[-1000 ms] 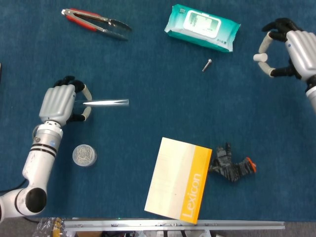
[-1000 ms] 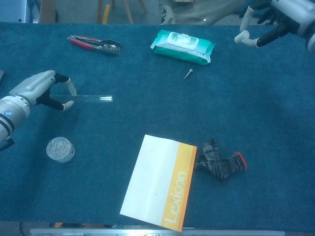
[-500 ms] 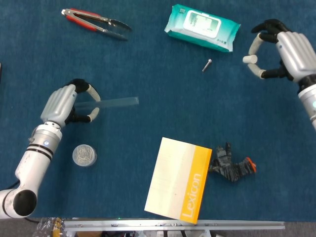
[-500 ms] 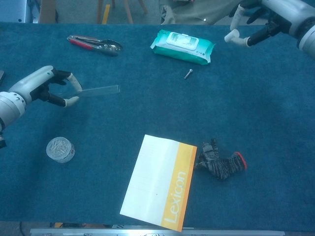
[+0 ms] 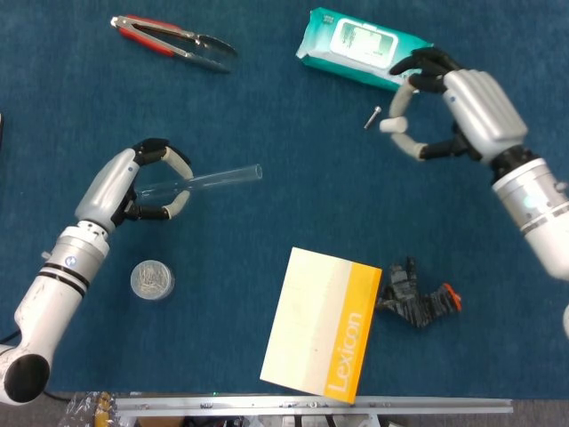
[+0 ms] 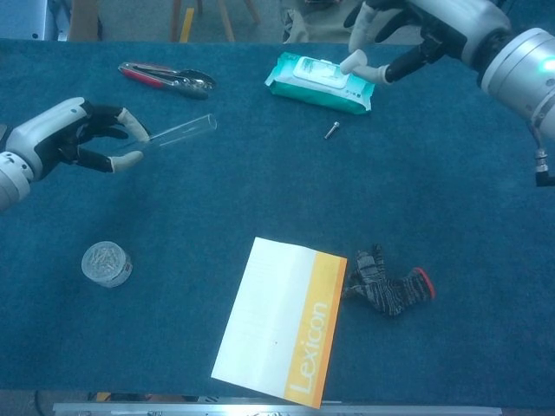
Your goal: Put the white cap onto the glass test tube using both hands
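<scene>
Blue tabletop [image 5: 267, 107], seen from head and chest cameras. A Lexicon book [image 5: 323, 322], white with an orange spine band, lies flat below and between the two hands, nearer the robot. A teal wipes pack [image 5: 360, 49] lies just beyond the right hand [image 5: 462, 111], whose fingertips overlap its edge in the head view. A gray glove [image 5: 416, 301] with an orange cuff lies below the right hand, touching the book's right edge. Red-handled tongs [image 5: 173, 37] lie well beyond the left hand [image 5: 133, 182]. The left hand's fingers are closed around one end of the glass test tube [image 5: 218, 178]; the tube is lifted off the tabletop and its free, open end points toward the right hand. A round clear tub of small metallic pieces lies below the left hand, near its wrist. The right hand pinches the white cap [image 5: 391, 124] between thumb and fingertip, raised, well apart from the tube. A small screw [image 5: 372, 116] lies just left of the cap.
</scene>
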{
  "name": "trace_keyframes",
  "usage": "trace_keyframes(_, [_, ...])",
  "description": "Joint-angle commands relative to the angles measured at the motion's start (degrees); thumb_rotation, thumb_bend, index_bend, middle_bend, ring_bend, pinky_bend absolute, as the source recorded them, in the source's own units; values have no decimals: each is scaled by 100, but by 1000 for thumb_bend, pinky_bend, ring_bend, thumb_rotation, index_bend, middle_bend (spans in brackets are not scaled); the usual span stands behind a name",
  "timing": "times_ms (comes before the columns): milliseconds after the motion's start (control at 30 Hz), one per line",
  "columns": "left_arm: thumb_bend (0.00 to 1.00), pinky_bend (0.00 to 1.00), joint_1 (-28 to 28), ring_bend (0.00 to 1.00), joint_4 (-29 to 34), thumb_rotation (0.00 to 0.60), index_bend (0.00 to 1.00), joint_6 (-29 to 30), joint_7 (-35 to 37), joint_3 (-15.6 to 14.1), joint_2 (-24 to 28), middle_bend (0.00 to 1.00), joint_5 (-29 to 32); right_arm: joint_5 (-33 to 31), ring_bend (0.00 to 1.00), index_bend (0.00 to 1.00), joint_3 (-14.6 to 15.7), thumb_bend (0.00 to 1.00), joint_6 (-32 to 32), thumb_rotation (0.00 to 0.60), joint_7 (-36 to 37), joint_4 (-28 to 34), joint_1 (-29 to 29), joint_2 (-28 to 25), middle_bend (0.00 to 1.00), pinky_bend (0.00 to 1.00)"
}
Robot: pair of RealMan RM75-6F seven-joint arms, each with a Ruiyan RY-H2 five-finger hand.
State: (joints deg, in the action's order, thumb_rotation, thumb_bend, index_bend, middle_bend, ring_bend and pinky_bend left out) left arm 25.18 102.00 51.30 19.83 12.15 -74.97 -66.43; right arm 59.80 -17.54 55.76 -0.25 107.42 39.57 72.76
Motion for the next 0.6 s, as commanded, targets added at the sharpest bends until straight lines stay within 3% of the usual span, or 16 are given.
trace_keyframes(33, [349,140,-51,131,116,600,564,-23,351,-5,99,332,-202,5,128,603,-44,276,10,600,8,88,80,115,288,266])
trace_keyframes(600, [349,140,-47,131,90,600,566,127,1064,-155,88,338,-703,-329,128,603,-193,276,80,600,-24,292,434,713,288,266])
